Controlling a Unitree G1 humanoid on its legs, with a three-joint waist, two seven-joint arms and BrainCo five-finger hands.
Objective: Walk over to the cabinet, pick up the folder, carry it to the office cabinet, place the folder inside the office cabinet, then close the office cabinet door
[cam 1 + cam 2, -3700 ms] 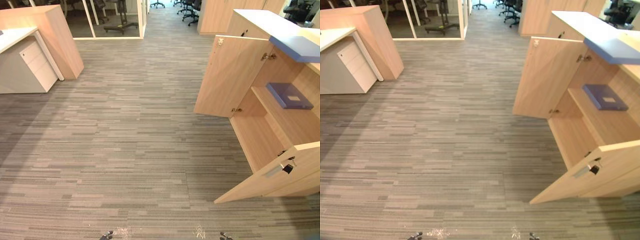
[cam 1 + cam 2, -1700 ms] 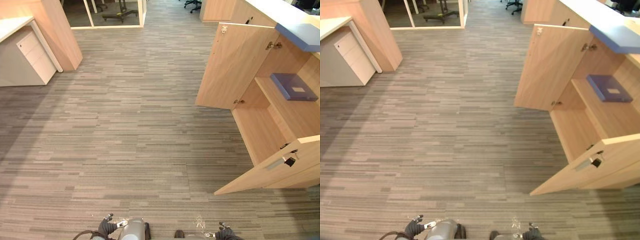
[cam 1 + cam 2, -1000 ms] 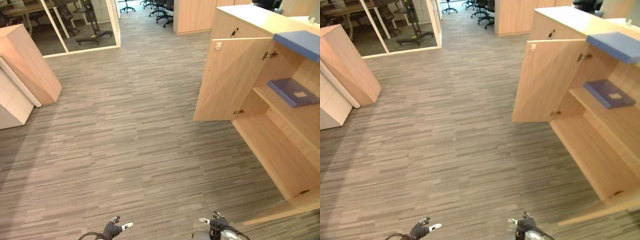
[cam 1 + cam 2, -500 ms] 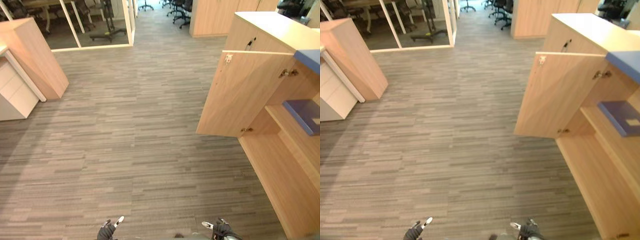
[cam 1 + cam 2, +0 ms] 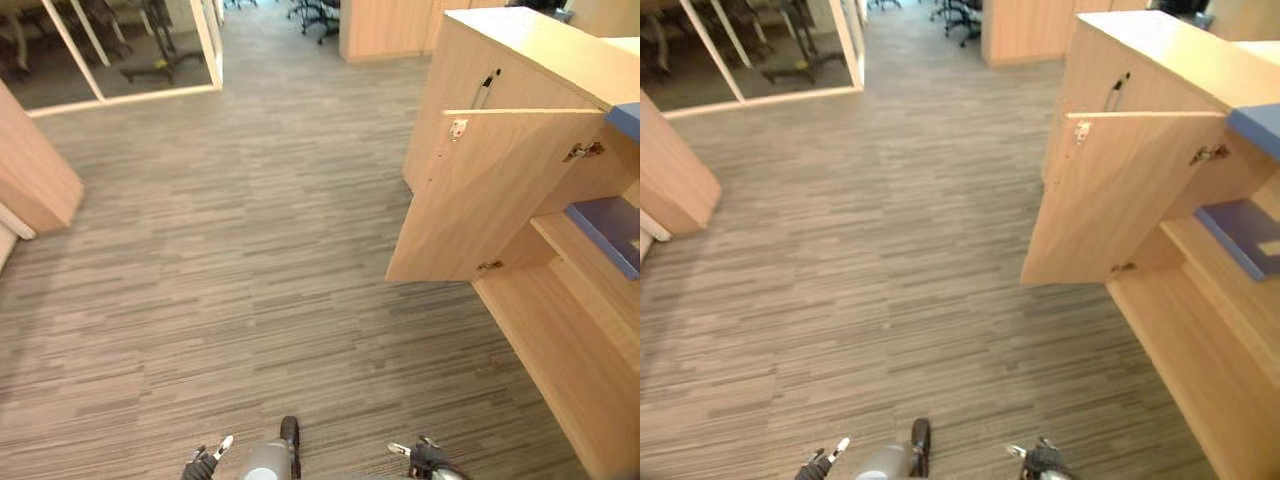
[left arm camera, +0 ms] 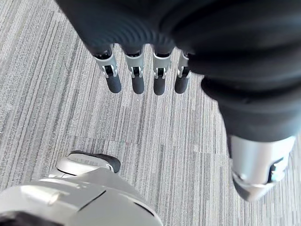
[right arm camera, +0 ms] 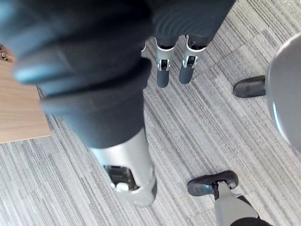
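Observation:
A blue folder (image 5: 612, 225) lies flat on the middle shelf of the open light-wood office cabinet (image 5: 560, 330) at the right edge of the left eye view. The cabinet's far door (image 5: 480, 200) stands swung out over the carpet. A second blue slab (image 5: 625, 118) rests on the cabinet's top. My left hand (image 5: 205, 462) and right hand (image 5: 425, 458) hang low at the bottom edge, well short of the cabinet. In the wrist views the left hand (image 6: 136, 75) and right hand (image 7: 162, 70) have straight fingers over bare carpet and hold nothing.
Grey striped carpet (image 5: 230, 260) stretches ahead. A closed cabinet section with a dark handle (image 5: 485, 90) adjoins the open one. A wooden unit (image 5: 30, 170) stands at the left, a glass partition (image 5: 120, 50) at the back left, and office chairs (image 5: 315, 10) far back.
The camera has shifted: the cabinet now sits closer and further right, its near door is out of the picture, and the white drawer unit at the left is gone. Both hands stay low and empty.

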